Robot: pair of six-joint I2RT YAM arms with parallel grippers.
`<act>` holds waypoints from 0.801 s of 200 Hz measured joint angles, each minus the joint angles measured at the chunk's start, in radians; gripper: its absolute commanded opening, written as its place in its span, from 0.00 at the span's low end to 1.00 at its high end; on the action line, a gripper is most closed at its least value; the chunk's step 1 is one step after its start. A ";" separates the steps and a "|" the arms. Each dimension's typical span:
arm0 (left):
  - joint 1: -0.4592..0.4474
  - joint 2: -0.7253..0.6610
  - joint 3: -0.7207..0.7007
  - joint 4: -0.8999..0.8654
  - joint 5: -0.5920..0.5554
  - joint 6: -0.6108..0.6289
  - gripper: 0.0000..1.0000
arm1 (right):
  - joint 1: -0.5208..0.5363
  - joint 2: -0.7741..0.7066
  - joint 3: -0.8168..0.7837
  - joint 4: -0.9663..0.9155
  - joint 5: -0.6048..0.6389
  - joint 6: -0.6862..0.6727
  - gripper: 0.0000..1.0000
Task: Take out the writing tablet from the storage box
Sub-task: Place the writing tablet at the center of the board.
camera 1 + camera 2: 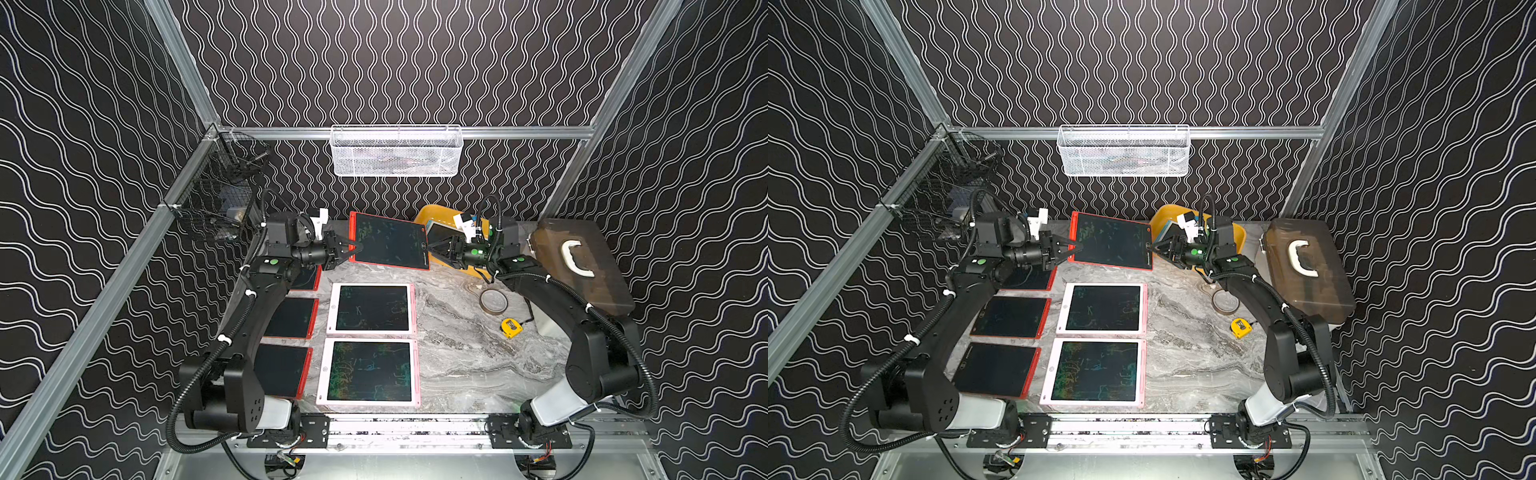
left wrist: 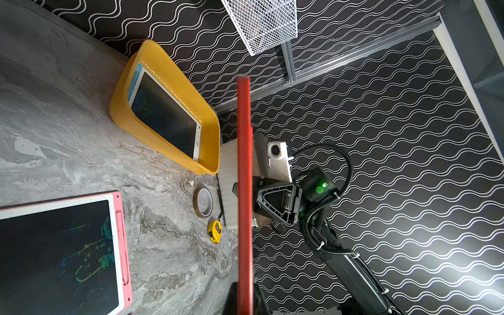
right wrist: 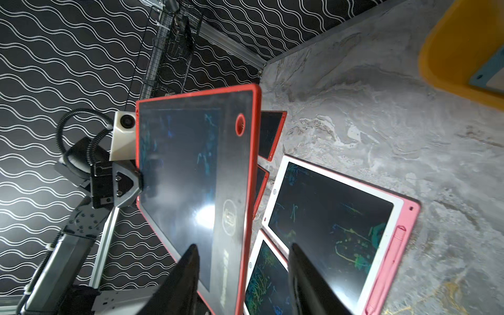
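Left hand (image 1: 355, 250) pinches the writing tablet (image 1: 388, 241), right hand (image 1: 430, 248) faces it, jaws apart.

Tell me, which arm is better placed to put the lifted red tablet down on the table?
Left, probably: the left gripper is shut on the red tablet, while the right gripper stands open around its opposite edge.

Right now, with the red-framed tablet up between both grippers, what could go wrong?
1. The red-framed writing tablet is pinched only by the left gripper at one edge. The right gripper straddles the opposite edge with its jaws apart, so the tablet could sag or twist.
2. If it slips, it may strike the pink-framed tablet lying on the grey marble-look table nearby.
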 measured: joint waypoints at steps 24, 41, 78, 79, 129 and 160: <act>-0.003 -0.003 -0.053 0.078 0.030 -0.052 0.00 | 0.008 -0.015 -0.025 0.052 -0.024 0.055 0.37; -0.002 -0.003 -0.089 0.131 0.043 -0.095 0.00 | 0.018 -0.032 -0.032 0.062 -0.027 0.067 0.41; -0.003 -0.005 -0.115 0.197 0.053 -0.137 0.00 | 0.025 -0.068 -0.015 -0.022 0.025 0.025 0.68; -0.003 -0.005 -0.115 0.196 0.053 -0.137 0.00 | 0.025 -0.069 -0.014 -0.026 0.028 0.024 0.69; -0.023 -0.085 -0.164 0.159 0.011 -0.131 0.00 | 0.016 -0.115 0.101 -0.357 0.338 -0.101 0.75; -0.113 -0.157 -0.210 0.055 -0.061 -0.092 0.00 | 0.010 -0.196 0.149 -0.523 0.537 -0.134 0.81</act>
